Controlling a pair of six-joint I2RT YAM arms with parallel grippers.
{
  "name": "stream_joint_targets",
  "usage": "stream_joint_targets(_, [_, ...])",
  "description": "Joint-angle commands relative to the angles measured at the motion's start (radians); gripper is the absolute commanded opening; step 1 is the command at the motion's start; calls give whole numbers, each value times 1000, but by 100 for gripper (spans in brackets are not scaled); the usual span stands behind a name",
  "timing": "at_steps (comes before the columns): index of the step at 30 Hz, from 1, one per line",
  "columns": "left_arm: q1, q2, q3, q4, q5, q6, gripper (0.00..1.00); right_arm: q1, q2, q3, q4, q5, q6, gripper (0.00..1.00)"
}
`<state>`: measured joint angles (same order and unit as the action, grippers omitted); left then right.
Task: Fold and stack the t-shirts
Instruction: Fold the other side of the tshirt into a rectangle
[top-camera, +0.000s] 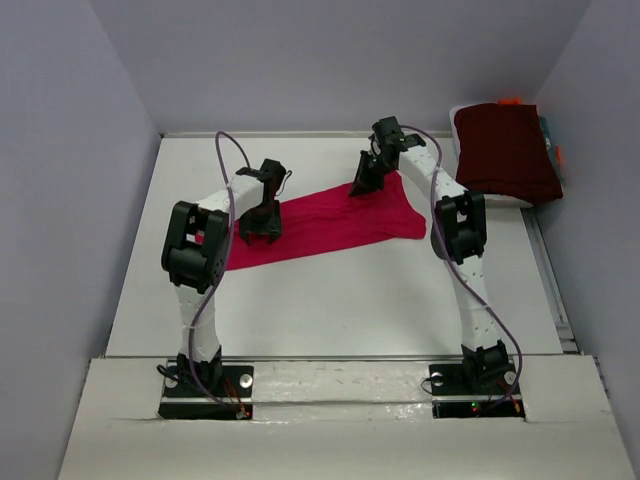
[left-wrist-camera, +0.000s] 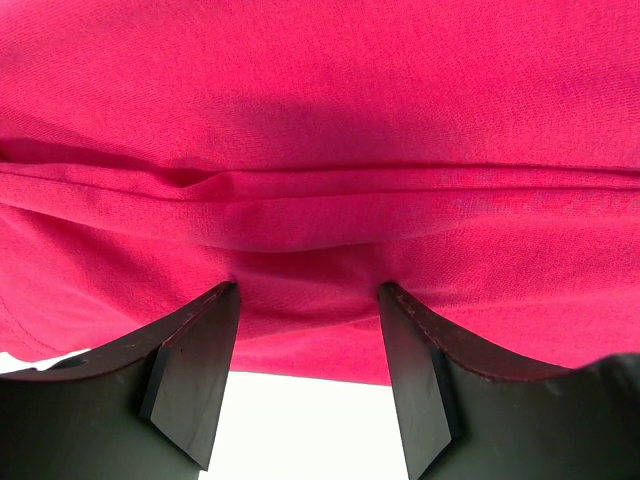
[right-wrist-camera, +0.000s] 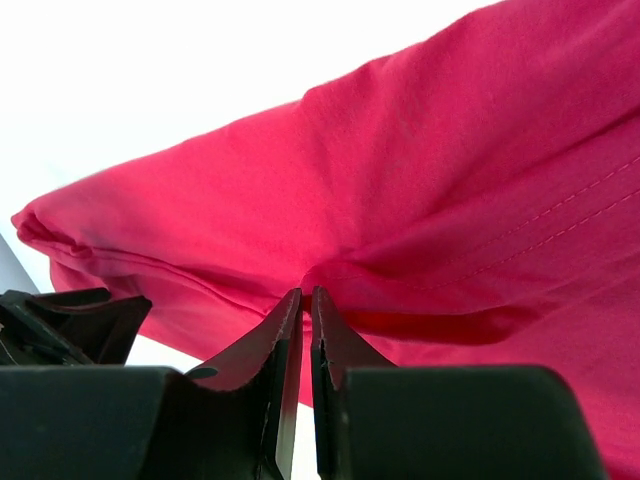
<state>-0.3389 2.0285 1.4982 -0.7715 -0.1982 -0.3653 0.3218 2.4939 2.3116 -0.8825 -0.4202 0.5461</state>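
White tabletop (top-camera: 330, 300): right gripper (right-wrist-camera: 306, 292) pinches crimson t-shirt (top-camera: 330, 225), left gripper (left-wrist-camera: 305, 288) open astride its edge, so I'd close left before lifting.

On white table (top-camera: 350, 300): crimson-pink cloth t-shirt (top-camera: 330, 228) lying as a slanted band, lower at left. Left gripper (top-camera: 262, 232) over its left part, right gripper (top-camera: 365, 185) at its far edge. Dark maroon folded garment (top-camera: 505, 150) far right, apart.
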Motion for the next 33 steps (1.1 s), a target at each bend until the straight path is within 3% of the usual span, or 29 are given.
stream_joint_targets(1, [-5, 2, 20, -17, -6, 16, 69, 10, -50, 14, 5, -12, -12, 15])
stream_joint_targets(22, [-5, -11, -10, -3, -7, 12, 69, 10, 80, 149, 42, -174, 8, 19])
stream_joint_targets(33, [-5, -13, -36, 15, 0, 11, 69, 10, -177, -135, 14, 7, -61, 20])
